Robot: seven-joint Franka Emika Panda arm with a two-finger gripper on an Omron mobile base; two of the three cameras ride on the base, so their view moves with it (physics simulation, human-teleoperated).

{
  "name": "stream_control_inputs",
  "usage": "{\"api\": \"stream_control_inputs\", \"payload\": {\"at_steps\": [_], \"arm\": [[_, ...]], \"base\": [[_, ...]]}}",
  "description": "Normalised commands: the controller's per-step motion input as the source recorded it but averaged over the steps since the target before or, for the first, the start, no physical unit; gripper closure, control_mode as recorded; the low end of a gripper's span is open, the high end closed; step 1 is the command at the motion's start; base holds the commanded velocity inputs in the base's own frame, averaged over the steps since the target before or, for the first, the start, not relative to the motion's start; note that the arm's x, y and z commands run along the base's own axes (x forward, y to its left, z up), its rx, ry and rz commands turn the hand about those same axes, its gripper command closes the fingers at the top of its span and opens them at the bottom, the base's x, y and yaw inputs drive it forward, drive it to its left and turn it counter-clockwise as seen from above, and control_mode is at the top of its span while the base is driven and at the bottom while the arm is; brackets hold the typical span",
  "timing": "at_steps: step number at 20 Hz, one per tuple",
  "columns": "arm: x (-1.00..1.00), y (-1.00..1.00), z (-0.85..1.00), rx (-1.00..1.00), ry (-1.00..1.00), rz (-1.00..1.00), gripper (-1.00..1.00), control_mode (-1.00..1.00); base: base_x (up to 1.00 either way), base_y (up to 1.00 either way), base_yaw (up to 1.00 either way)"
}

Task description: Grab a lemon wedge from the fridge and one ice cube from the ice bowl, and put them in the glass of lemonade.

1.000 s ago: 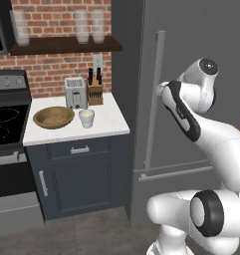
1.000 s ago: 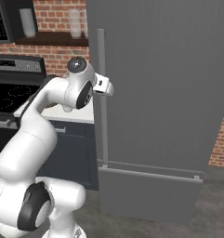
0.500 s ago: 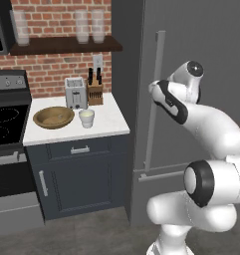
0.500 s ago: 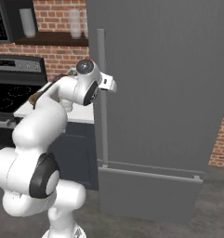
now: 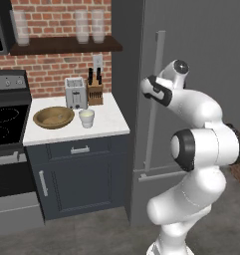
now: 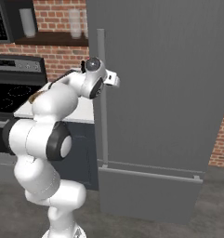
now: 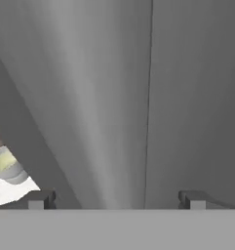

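Note:
The fridge [image 5: 201, 60] is the tall dark grey cabinet with its door closed, so the lemon wedge is hidden. My gripper [image 5: 150, 88] is at the long vertical bar handle [image 5: 159, 64], about mid-height. In the hand view the handle [image 7: 114, 97] runs up between my two fingertips [image 7: 41, 199], and the gripper [image 7: 116, 200] is open and wide around it. The ice bowl [image 5: 53, 117], brown and wooden, sits on the white counter. To the right of it stands the glass of lemonade [image 5: 86, 118], which also shows in the hand view's lower left corner [image 7: 4, 165].
A toaster [image 5: 75, 93] and a knife block [image 5: 95, 88] stand at the back of the counter [image 5: 111, 124]. A black stove [image 5: 4, 124] is left of it. Tall clear glasses [image 5: 89, 25] stand on a dark shelf above. In the right base view my gripper [image 6: 114, 80] is beside the handle [image 6: 102, 121].
My arm has swung left and its hand has closed in on the fridge handle. The jaws have stayed open, and the counter items have not moved.

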Motion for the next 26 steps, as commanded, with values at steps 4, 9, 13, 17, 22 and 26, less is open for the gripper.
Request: {"api": "stream_control_inputs", "payload": {"at_steps": [4, 9, 13, 17, 22, 26], "arm": [[0.79, 0.00, -0.16, 0.00, 0.00, 0.02, -1.00, -1.00], [0.71, 0.00, -0.18, 0.00, 0.00, 0.02, -1.00, -1.00], [0.51, 0.00, -0.43, 0.00, 0.00, 0.00, 1.00, -1.00], [0.37, 0.00, -0.46, 0.00, -0.06, 0.00, 1.00, -1.00], [0.41, 0.00, -0.22, 0.00, -0.05, 0.00, 1.00, -1.00], [-0.32, -0.06, -0.03, 0.00, 0.05, 0.00, 1.00, -1.00]], "base": [[0.00, 0.00, 0.00], [0.00, 0.00, 0.00], [0.00, 0.00, 0.00], [0.00, 0.00, 0.00], [0.00, 0.00, 0.00], [0.00, 0.00, 0.00]]}}
